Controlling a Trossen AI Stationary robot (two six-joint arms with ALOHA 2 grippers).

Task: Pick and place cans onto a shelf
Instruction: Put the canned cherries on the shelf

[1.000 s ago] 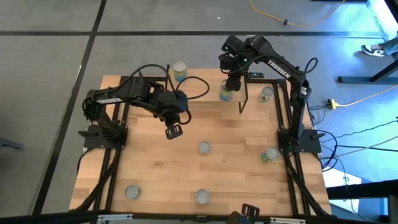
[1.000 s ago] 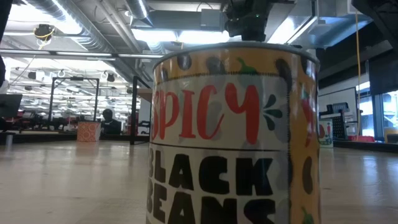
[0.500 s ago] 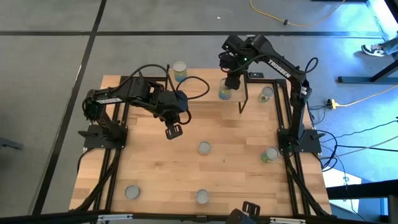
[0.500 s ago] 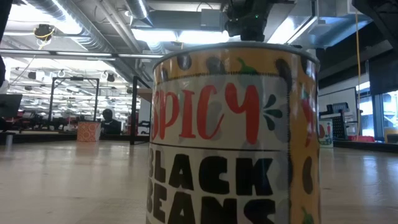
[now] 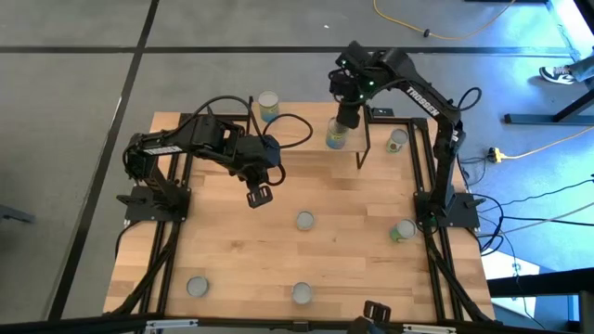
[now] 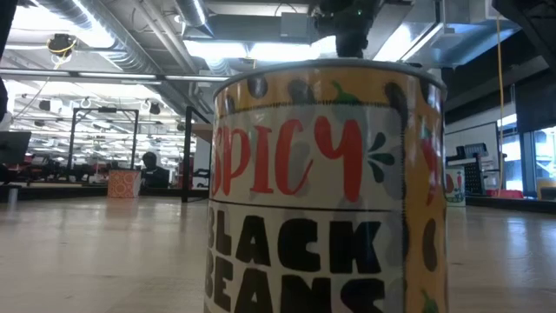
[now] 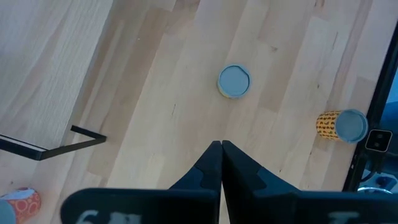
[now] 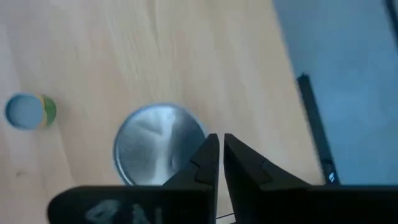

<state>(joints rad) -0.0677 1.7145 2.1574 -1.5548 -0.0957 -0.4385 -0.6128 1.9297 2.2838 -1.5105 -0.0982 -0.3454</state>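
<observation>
Right end effector point(image 5: 345, 119) hovering, fingers nearly closed and empty, in the high view's upper centre just above the upright silver-topped green-labelled can point(image 5: 337, 135) on the wooden shelf point(image 5: 380, 130).

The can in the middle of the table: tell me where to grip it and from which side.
Grip the centre can across its round side wall, coming straight down from above. It stands upright with its flat top facing up and bare tabletop all around, so fingers can drop on opposite sides. The left gripper, shut now, hangs nearest and would probably have to open first.
</observation>
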